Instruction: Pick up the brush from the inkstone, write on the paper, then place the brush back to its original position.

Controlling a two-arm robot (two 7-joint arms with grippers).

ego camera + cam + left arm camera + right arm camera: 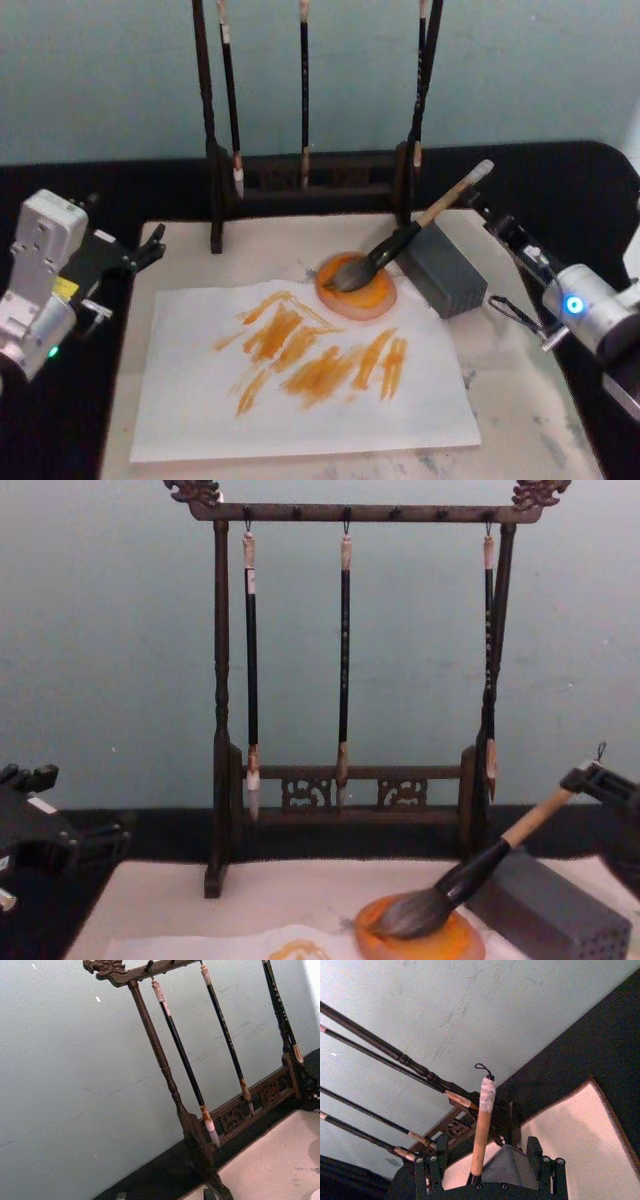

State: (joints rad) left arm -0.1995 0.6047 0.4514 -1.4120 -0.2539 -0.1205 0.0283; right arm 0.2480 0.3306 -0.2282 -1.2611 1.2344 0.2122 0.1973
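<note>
Brush (405, 243) sits with its bushy tip in the inkstone (372, 296), handle leaning on the grey block (441, 268), wrapped end up toward our right gripper (487, 212). In the right wrist view its fingers (432, 1174) stand apart on either side of the handle, not clamped. Paper (300, 372) already carries orange strokes, so we judge this as either pickup or release. Either way, we move along the handle axis and avoid dragging the tip. Inkstone holds orange ink plus the tip; the rack (350, 680) holds 3 thin brushes. Left gripper (148, 246) is parked at the mat edge, wide open.
</note>
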